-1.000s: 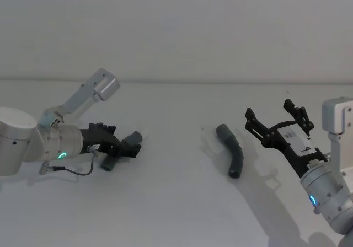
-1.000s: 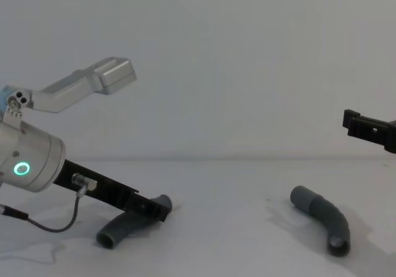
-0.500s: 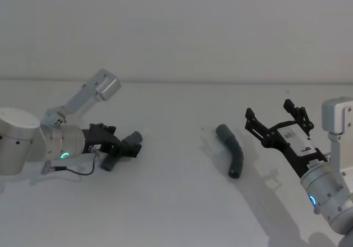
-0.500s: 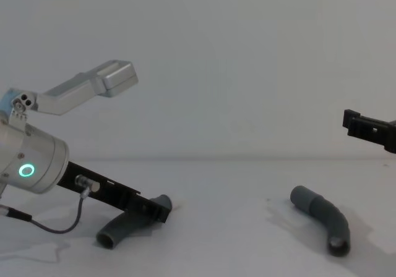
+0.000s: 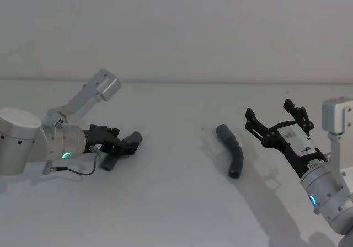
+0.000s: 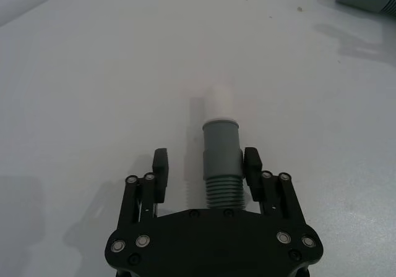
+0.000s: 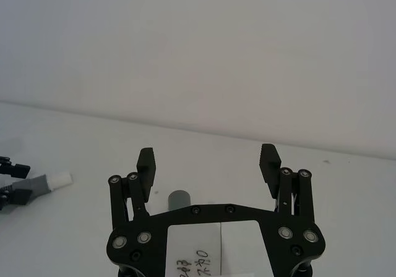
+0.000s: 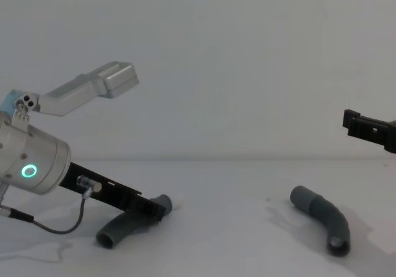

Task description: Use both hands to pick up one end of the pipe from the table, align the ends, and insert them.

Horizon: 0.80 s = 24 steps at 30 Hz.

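Two dark grey curved pieces of the pipe lie on the white table (image 5: pixel 176 214). My left gripper (image 5: pixel 122 145) is low over the left piece (image 5: pixel 134 138), open. Its fingers (image 6: pixel 161 166) straddle the grey collar (image 6: pixel 220 153), with a gap on one side. That collar ends in a narrow white tip (image 6: pixel 219 104). From the chest view the left piece (image 8: pixel 119 232) rests on the table under the left gripper (image 8: pixel 151 210). The right piece (image 5: pixel 236 153) lies free. My right gripper (image 5: pixel 268 108) hovers open just right of it, above the table, with its grey end (image 7: pixel 179 198) between the fingers' line of sight.
A black cable (image 5: pixel 77 172) loops from the left gripper back to the left arm. A white wall (image 5: pixel 176 32) rises behind the table's far edge. Bare table lies between the two pieces.
The left arm has shifted slightly, its wrist turning and sinking a little over the left piece. Neither piece has moved. The right arm has held still.
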Available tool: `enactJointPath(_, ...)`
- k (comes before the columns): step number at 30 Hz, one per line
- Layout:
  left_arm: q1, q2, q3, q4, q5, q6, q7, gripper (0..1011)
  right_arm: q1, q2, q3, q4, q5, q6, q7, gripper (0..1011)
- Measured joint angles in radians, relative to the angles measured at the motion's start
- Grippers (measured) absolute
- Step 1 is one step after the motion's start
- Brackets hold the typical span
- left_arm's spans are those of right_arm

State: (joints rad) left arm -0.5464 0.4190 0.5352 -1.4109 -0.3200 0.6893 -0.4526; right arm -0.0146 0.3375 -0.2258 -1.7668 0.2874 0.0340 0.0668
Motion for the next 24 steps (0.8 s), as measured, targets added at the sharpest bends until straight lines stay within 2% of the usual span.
enactJointPath(3, 0.0, -0.001, -0.001, 0.001, 0.0, 0.001, 0.001, 694, 0.0, 0.0, 0.0, 0.0, 0.0, 0.0, 0.0, 1001)
enactJointPath(4, 0.0, -0.001, -0.001, 0.001, 0.0, 0.001, 0.001, 628, 0.0, 0.0, 0.0, 0.0, 0.0, 0.0, 0.0, 1001)
enactJointPath(7, 0.0, -0.002, -0.001, 0.001, 0.0, 0.002, 0.002, 528, 0.0, 0.0, 0.0, 0.0, 0.0, 0.0, 0.0, 1001)
enactJointPath(9, 0.0, -0.003, -0.001, 0.001, 0.001, 0.002, 0.002, 497, 0.0, 0.0, 0.0, 0.0, 0.0, 0.0, 0.0, 1001)
enactJointPath(10, 0.0, -0.003, -0.001, 0.001, 0.001, 0.002, 0.002, 427, 0.0, 0.0, 0.0, 0.0, 0.0, 0.0, 0.0, 1001)
enactJointPath(11, 0.0, -0.003, -0.002, 0.002, 0.001, 0.003, 0.002, 427, 0.0, 0.0, 0.0, 0.0, 0.0, 0.0, 0.0, 1001)
enactJointPath(13, 0.0, -0.003, -0.002, 0.002, 0.001, 0.003, 0.002, 354, 0.0, 0.0, 0.0, 0.0, 0.0, 0.0, 0.0, 1001)
enactJointPath(24, 0.0, -0.004, -0.003, 0.003, 0.001, 0.004, 0.003, 353, 0.0, 0.0, 0.0, 0.0, 0.0, 0.0, 0.0, 1001)
